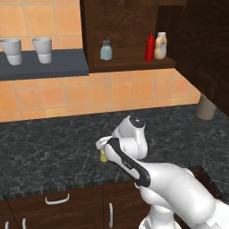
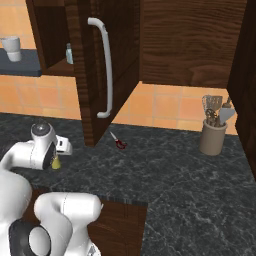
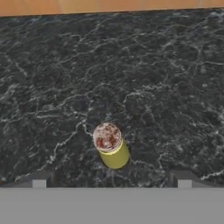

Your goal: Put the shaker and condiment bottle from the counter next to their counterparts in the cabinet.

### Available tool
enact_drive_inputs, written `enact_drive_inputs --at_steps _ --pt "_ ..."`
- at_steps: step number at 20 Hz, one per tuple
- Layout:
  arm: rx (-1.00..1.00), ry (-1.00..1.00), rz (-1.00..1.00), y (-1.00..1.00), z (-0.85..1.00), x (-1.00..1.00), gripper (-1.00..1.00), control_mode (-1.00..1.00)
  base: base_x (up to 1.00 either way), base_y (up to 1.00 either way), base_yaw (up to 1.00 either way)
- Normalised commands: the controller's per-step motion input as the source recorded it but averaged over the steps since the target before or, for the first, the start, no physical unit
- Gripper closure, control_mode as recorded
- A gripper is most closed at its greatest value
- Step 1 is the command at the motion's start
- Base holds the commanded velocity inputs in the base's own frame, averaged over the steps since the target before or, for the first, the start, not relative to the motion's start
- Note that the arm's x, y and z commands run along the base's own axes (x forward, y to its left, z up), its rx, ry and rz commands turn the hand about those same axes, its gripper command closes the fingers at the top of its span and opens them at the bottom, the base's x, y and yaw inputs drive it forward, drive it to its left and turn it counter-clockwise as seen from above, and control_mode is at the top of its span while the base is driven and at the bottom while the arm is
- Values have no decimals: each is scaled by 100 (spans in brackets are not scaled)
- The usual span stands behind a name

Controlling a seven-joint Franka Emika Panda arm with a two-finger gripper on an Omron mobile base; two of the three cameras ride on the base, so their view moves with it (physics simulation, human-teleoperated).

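The yellow-green shaker (image 3: pixel 111 146) stands upright on the dark marbled counter (image 1: pixel 44 147), near its front edge. My gripper (image 3: pixel 111 180) hangs open straight above it, with the shaker centred between the two fingertips (image 3: pixel 39 180) and clear of both. From the base views the shaker (image 1: pixel 103 156) (image 2: pixel 56 163) peeks out beside my wrist. The red condiment bottle (image 1: pixel 150 47) stands on the shelf of the cabinet (image 1: pixel 129 65), right beside the tan bottle with a white cap (image 1: pixel 160 45). The grey-blue shaker (image 1: pixel 106 50) stands alone further left on that shelf.
The cabinet door (image 2: pixel 107 70) with its white handle stands open over the counter. A grey wall shelf (image 1: pixel 44 67) holds two white cups (image 1: pixel 43 49). A utensil crock (image 2: pixel 213 137) stands at the right, and a small red-handled tool (image 2: pixel 119 142) lies by the door.
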Motion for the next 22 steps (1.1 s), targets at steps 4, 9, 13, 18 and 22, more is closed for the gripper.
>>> enact_drive_inputs --at_steps 4,9,13,18,22 --pt "0 2 0 15 -27 27 -100 -100 0 0 0" --pt "0 4 0 16 -28 24 -100 -100 0 0 0" --pt "0 4 0 12 -27 21 -100 -100 0 0 0" --pt "0 1 0 11 -31 21 -100 -100 0 0 0" --pt "0 4 0 17 -36 28 100 -100 0 0 0"
